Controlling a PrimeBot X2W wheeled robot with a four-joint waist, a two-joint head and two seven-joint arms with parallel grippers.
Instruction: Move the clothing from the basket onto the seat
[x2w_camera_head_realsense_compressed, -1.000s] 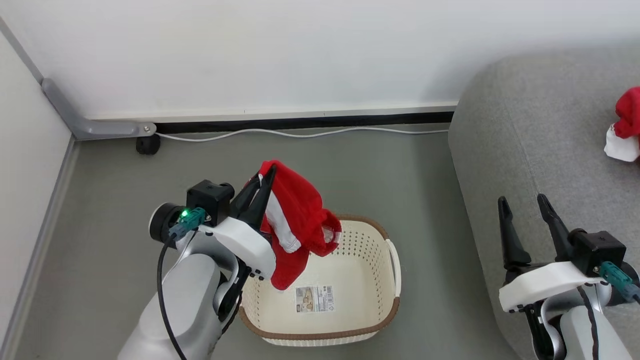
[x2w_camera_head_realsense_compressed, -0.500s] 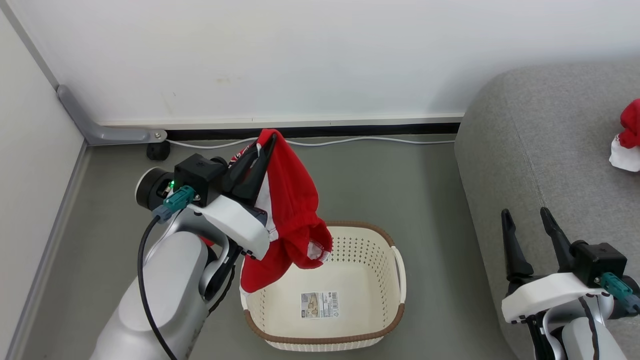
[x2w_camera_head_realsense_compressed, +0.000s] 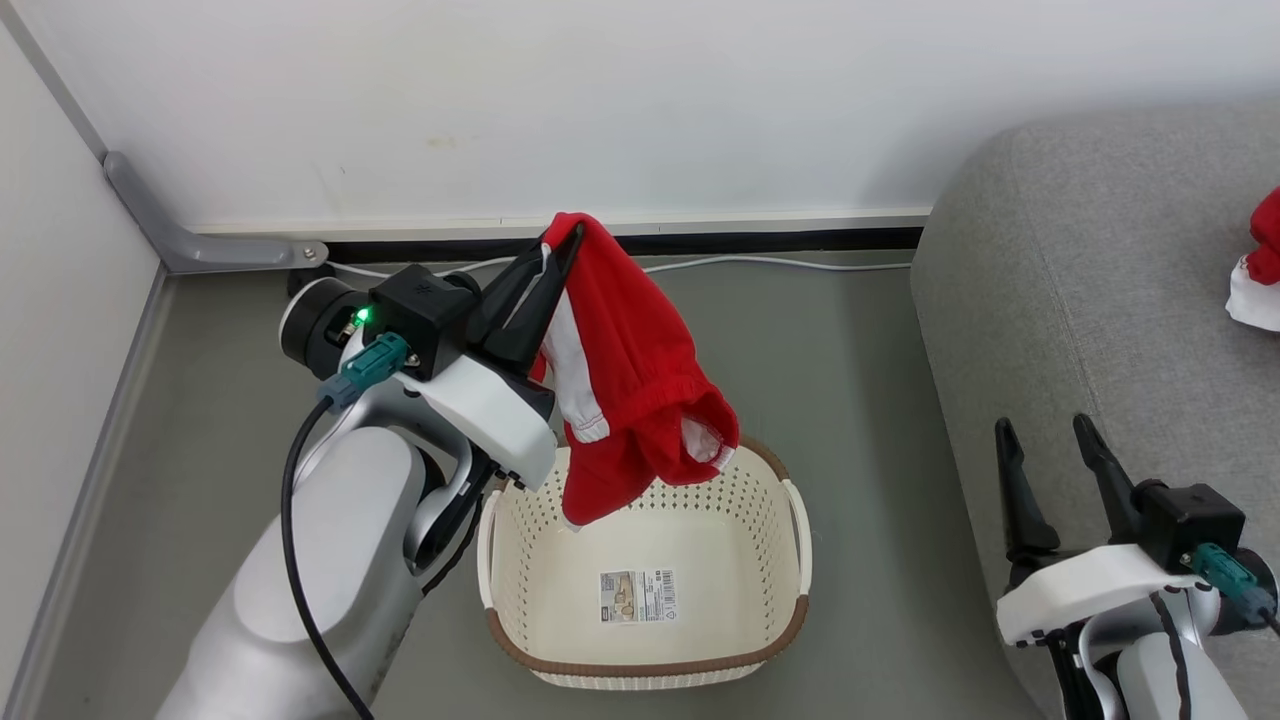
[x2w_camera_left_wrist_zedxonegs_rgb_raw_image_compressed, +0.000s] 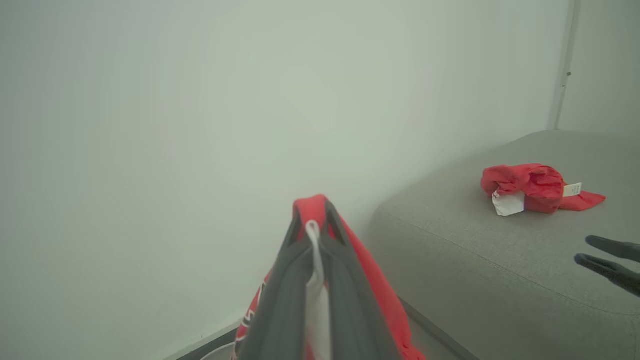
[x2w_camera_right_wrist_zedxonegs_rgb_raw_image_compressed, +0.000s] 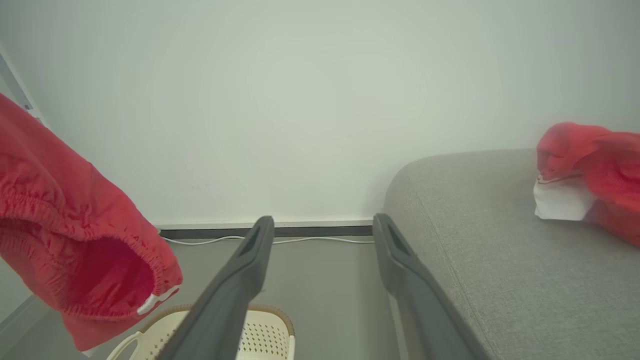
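My left gripper (x2w_camera_head_realsense_compressed: 560, 243) is shut on a red garment with white stripes (x2w_camera_head_realsense_compressed: 630, 380), which hangs from the fingertips above the cream basket (x2w_camera_head_realsense_compressed: 795, 620). The basket's floor shows just a barcode sticker (x2w_camera_head_realsense_compressed: 637, 582). From the left wrist, the fingers (x2w_camera_left_wrist_zedxonegs_rgb_raw_image_compressed: 280, 295) pinch red and white cloth (x2w_camera_left_wrist_zedxonegs_rgb_raw_image_compressed: 372, 280). Another red and white garment (x2w_camera_left_wrist_zedxonegs_rgb_raw_image_compressed: 537, 187) lies on the grey seat (x2w_camera_head_realsense_compressed: 1100, 270), also at the head view's right edge (x2w_camera_head_realsense_compressed: 1262, 265). My right gripper (x2w_camera_head_realsense_compressed: 1045, 435) stands open over the seat's left edge, nothing between its fingers (x2w_camera_right_wrist_zedxonegs_rgb_raw_image_compressed: 235, 285). The hanging garment (x2w_camera_right_wrist_zedxonegs_rgb_raw_image_compressed: 70, 235) shows at the right wrist view's left.
A white wall and dark skirting run behind the basket, with a white cable (x2w_camera_head_realsense_compressed: 800, 262) on the grey floor along it. A grey bracket (x2w_camera_head_realsense_compressed: 180, 240) sits in the left corner. Open floor lies between the basket and the seat.
My left arm has lifted the red garment higher and carried it a little to the right, so its lower end now hangs clear above the basket. The right gripper has stayed put.
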